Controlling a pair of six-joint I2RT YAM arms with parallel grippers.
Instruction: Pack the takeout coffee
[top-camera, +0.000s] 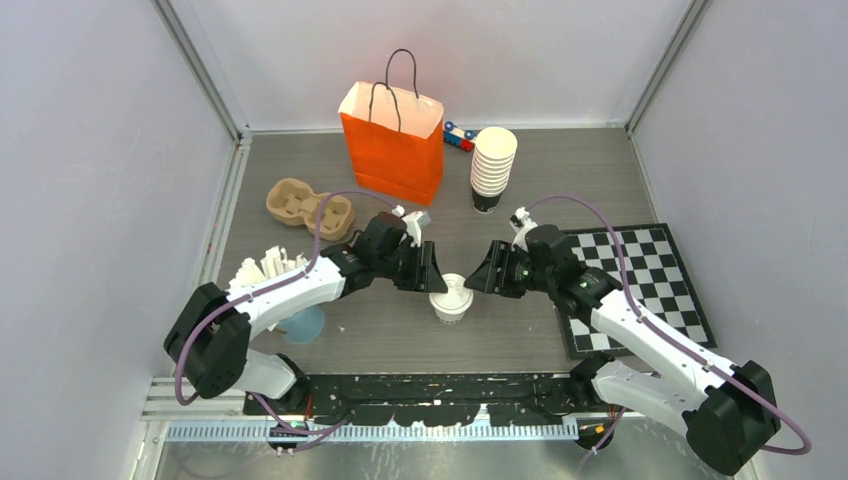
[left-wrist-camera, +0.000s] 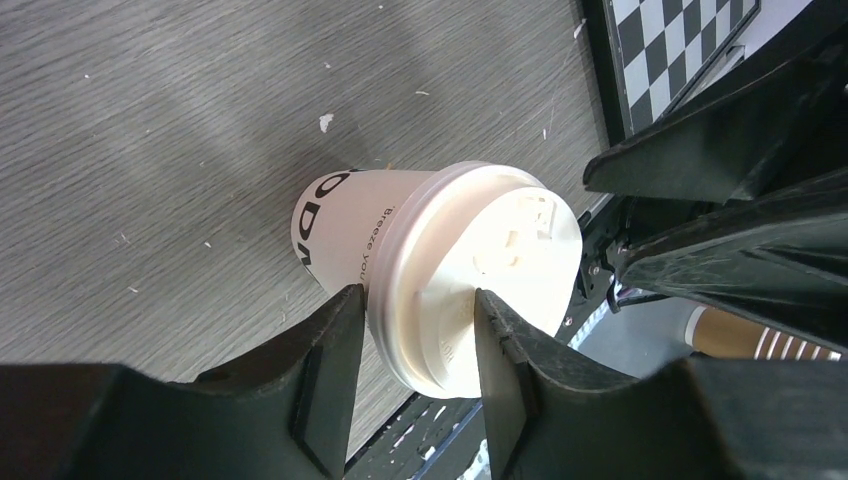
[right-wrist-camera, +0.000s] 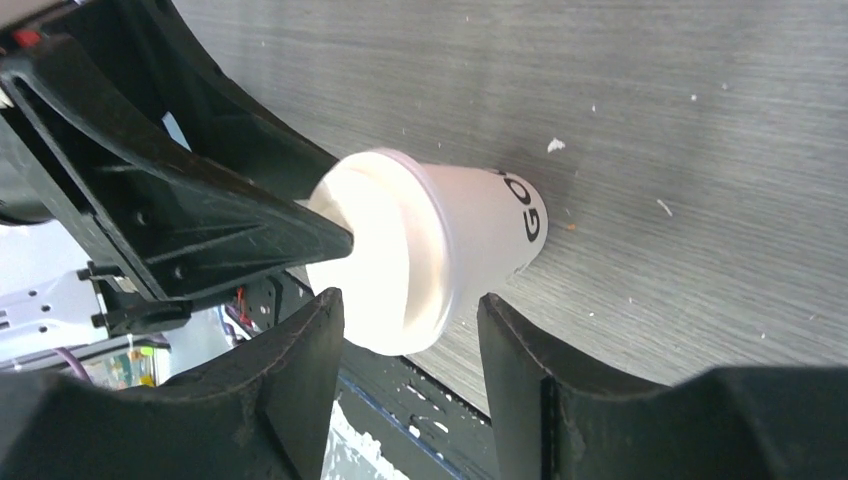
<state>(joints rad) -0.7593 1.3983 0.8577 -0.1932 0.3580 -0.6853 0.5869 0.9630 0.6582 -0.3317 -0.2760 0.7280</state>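
Takeout coffee cup (top-camera: 451, 300) is standing upright on the wood-grain table (top-camera: 400, 335), well in front of the orange bag (top-camera: 393, 150) and slightly to its right, with its white lid (left-wrist-camera: 500, 250) sitting on top. The left gripper (left-wrist-camera: 418, 295) is reaching in at the cup from the bag's left side, tilting downward. Its jaws are standing about halfway closed, and its fingers (left-wrist-camera: 335, 345) are pressing against the lid on both sides, so it is gripping the cup by the lid. The left arm (top-camera: 290, 290) is stretching low across the table, well in front of the bag. The right gripper (right-wrist-camera: 412, 298) is facing the cup from the other side with its jaws spreading wider than the cup. One finger is sitting close to the lid's rim while the other is standing apart from the paper wall, so it is holding nothing. The right arm (top-camera: 640, 325) is slanting in from far to the bag's front right, passing over a chessboard (top-camera: 655, 285). Bare table is lying open between the cup and the bag. A stack of lidless cups (top-camera: 492, 165) is standing just to the bag's right, and a toy car (top-camera: 458, 136) is lying behind that corner. A cardboard carrier (top-camera: 308, 207) is sitting near the bag's front left. A blue cup (top-camera: 303, 325) of white sticks is standing farther forward on that side. A black rail (top-camera: 440, 385) is running along the table's edge, farthest from the bag.
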